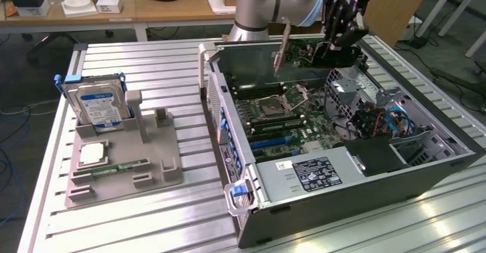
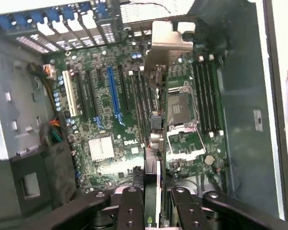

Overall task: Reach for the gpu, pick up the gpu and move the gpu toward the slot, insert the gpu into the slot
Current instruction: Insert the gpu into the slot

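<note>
The fingers [image 2: 132, 205] were partly closed, pinching the gpu [image 2: 154, 163] between them at one end of the card. They were neither spread wide nor pressed together, and I judged the gap was set by the card's own thickness. In the wrist view the gripper [image 2: 156, 203] held the card on edge, so it showed as a thin line running away to its silvery bracket [image 2: 170, 40].

I reckoned that pose was deliberate. With the card standing on edge over the motherboard [image 2: 110, 143], its contact edge could go straight down. The bracket pointed toward the case wall with the blue clips [image 2: 53, 17], where a bracket belongs.

The card hung inside the open computer case [image 1: 342, 207], above the board and not seated in anything. The long blue slot [image 2: 113, 93] lay off to one side of it, bare.

Well apart, at the exterior view's left, the hard drive [image 1: 95, 102] and memory stick [image 1: 114, 166] sat in their grey holder [image 1: 156, 173].
</note>
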Available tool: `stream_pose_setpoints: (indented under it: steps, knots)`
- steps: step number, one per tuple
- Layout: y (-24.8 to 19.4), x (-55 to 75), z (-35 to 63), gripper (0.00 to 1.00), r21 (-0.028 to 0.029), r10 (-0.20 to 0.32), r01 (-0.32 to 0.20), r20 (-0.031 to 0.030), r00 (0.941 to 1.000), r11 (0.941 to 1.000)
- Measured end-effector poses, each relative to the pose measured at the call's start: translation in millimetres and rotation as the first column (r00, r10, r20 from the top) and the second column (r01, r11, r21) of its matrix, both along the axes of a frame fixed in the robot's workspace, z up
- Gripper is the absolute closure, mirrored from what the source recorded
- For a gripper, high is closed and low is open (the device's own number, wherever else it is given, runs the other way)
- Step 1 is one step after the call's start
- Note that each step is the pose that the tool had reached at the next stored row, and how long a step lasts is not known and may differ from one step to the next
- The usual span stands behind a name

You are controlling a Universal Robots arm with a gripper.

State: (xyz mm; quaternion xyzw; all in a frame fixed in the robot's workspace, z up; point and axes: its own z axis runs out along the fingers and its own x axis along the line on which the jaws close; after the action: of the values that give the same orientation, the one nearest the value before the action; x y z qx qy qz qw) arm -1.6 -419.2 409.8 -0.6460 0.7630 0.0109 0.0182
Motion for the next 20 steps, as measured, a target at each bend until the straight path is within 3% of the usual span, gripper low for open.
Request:
stream_pose_setpoints:
  steps: [1, 2, 3, 12, 20]
  knots:
    - [0.0, 0.0, -2.5, 0.74, 0.0014, 0.064, -0.064, 0.0001, 0.9979, 0.9979]
    - [0.0, 0.0, -5.1, 0.74, 0.0032, 0.139, -0.139, 0.0002, 0.9903, 0.9903]
    - [0.0, 0.0, -5.8, 0.74, 0.0032, 0.15, -0.15, 0.0002, 0.9888, 0.9887]
    - [0.0, -22.2, -12.8, 0.74, 0.0024, 0.161, -0.161, -0.0032, 0.9869, 0.9869]
    - [-2.2, -25.1, -26.7, 0.74, 0.002, 0.168, -0.168, -0.0098, 0.9858, 0.9858]
